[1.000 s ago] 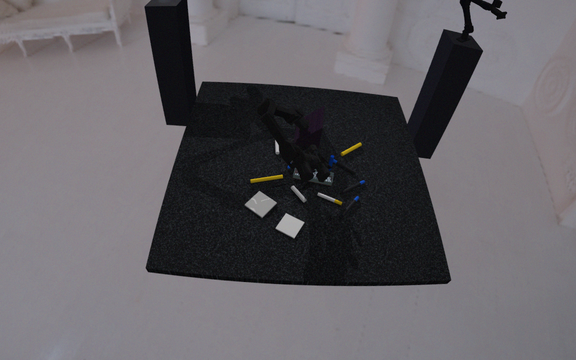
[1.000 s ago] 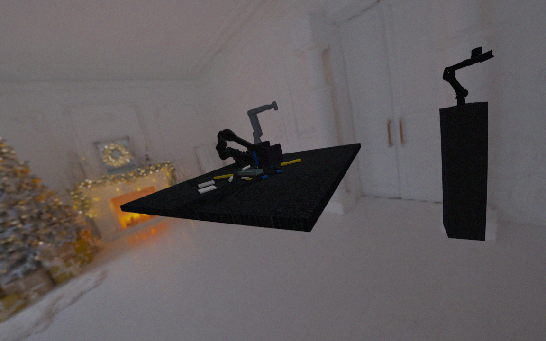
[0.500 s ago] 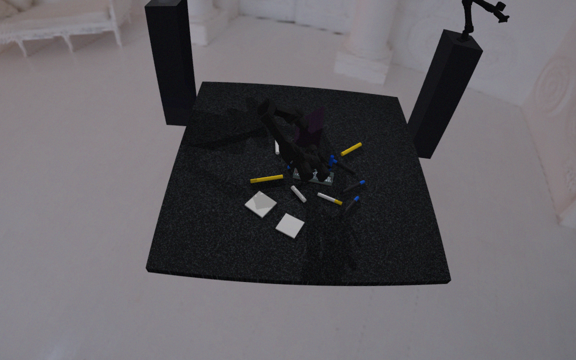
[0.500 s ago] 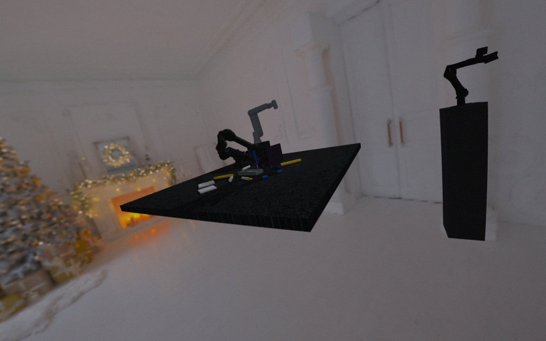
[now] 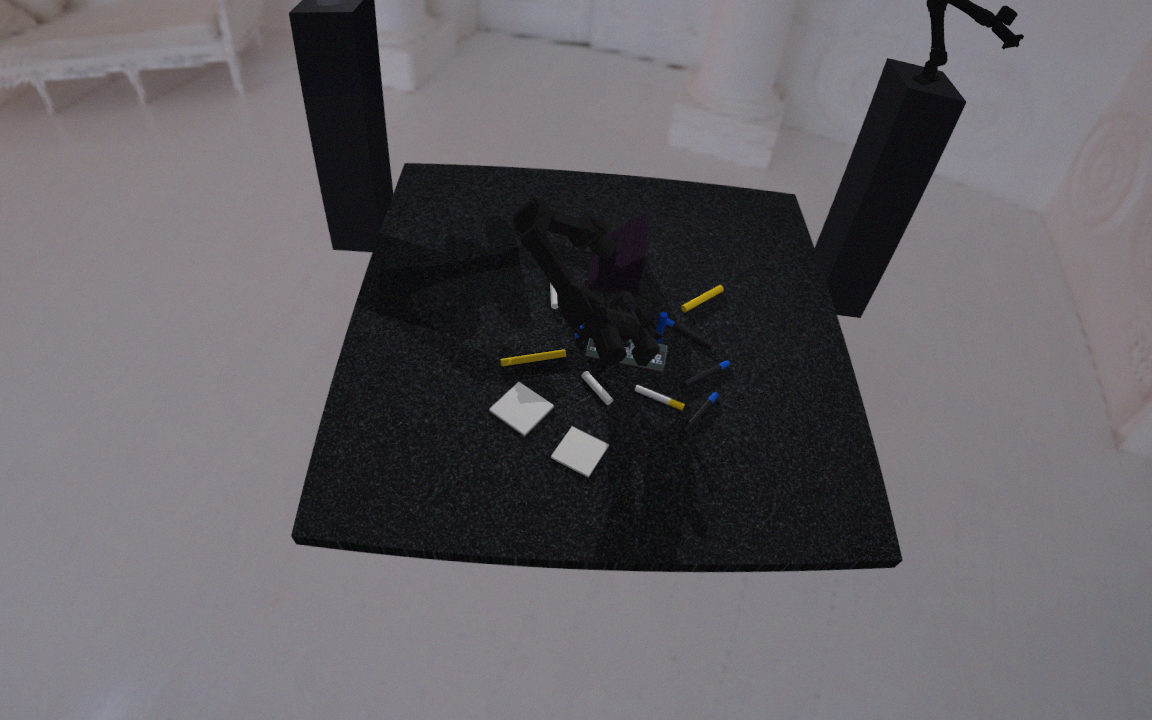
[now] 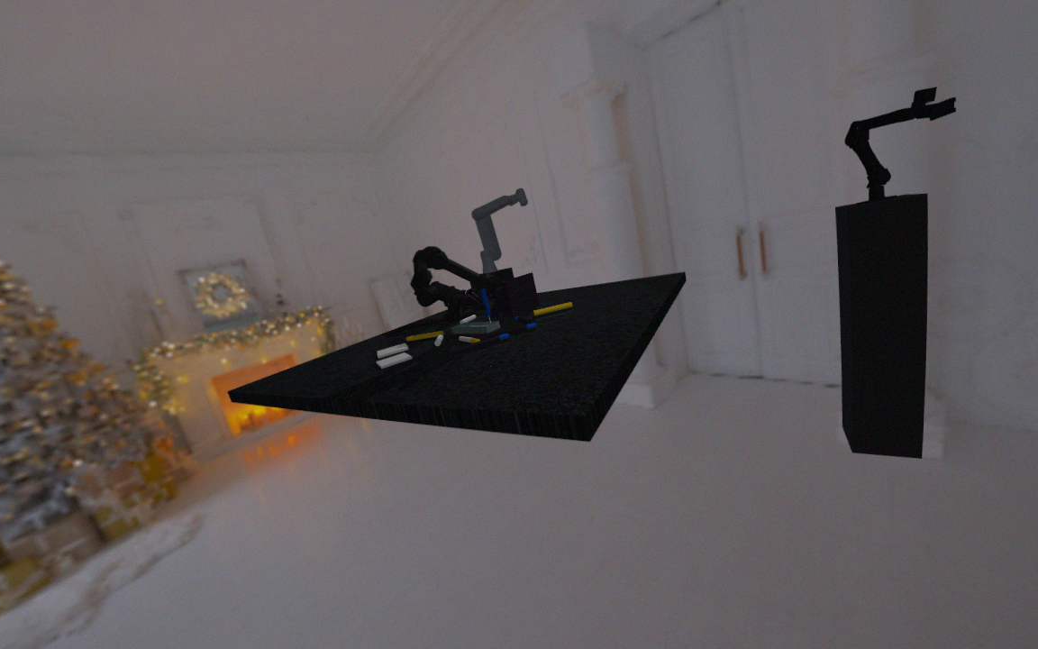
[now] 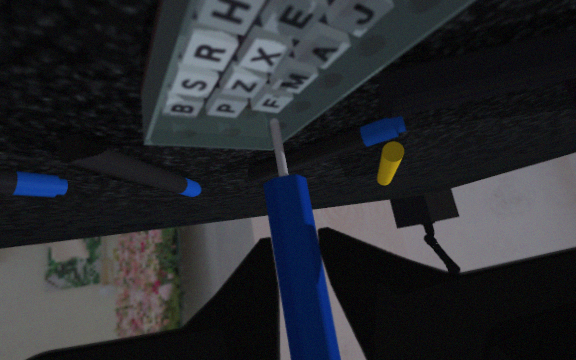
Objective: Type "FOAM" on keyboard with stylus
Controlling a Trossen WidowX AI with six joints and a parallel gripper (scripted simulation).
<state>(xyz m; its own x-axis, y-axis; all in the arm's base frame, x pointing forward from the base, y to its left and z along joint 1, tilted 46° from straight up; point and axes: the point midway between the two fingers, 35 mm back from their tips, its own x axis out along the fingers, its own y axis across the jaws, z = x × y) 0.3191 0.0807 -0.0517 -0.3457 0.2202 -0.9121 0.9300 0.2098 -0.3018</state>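
Note:
The stylus [image 7: 295,280] [image 5: 661,325] [image 6: 486,303] has a blue body and a thin grey tip. My gripper [image 7: 295,243] is shut on its body and holds it tip down. The keyboard [image 7: 208,137] [image 6: 476,328] is a grey-green board with white letter keys, partly hidden under my arm in the top view. In the wrist view the tip is just beside the near edge of the F key [image 7: 272,102]; I cannot tell whether it touches. The M key [image 7: 295,80] and A key [image 7: 324,49] lie farther along that row. I cannot make out an O key.
Dark pens with blue ends [image 5: 707,373] [image 7: 143,172] lie near the keyboard. Yellow sticks [image 5: 703,298] [image 5: 533,358], a white stick [image 5: 596,387] and a white-yellow one [image 5: 657,396] lie around it. Two white tiles [image 5: 521,409] [image 5: 579,451] and a dark purple block [image 5: 630,250] also stand out.

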